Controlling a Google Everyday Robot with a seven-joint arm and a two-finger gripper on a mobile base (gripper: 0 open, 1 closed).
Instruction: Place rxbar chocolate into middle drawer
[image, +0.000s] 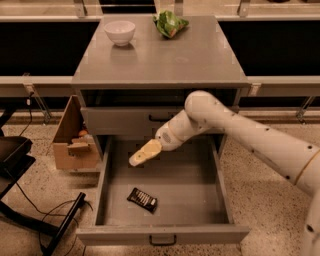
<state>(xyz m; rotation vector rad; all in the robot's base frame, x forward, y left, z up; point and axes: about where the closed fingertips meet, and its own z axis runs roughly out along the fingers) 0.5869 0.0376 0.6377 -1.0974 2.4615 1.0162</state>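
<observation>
The rxbar chocolate (142, 199), a small black-wrapped bar, lies flat on the floor of the open middle drawer (190, 185), near its front left. My gripper (142, 154) hangs above the drawer's back left part. It is well clear of the bar and holds nothing. My white arm (240, 132) reaches in from the right, across the front of the cabinet.
The shallower top drawer (120, 122) is closed. A white bowl (120, 32) and a green snack bag (170, 22) sit on the cabinet top. A cardboard box (75, 140) stands on the floor at the left. A black stand with cables (30, 200) is at the lower left.
</observation>
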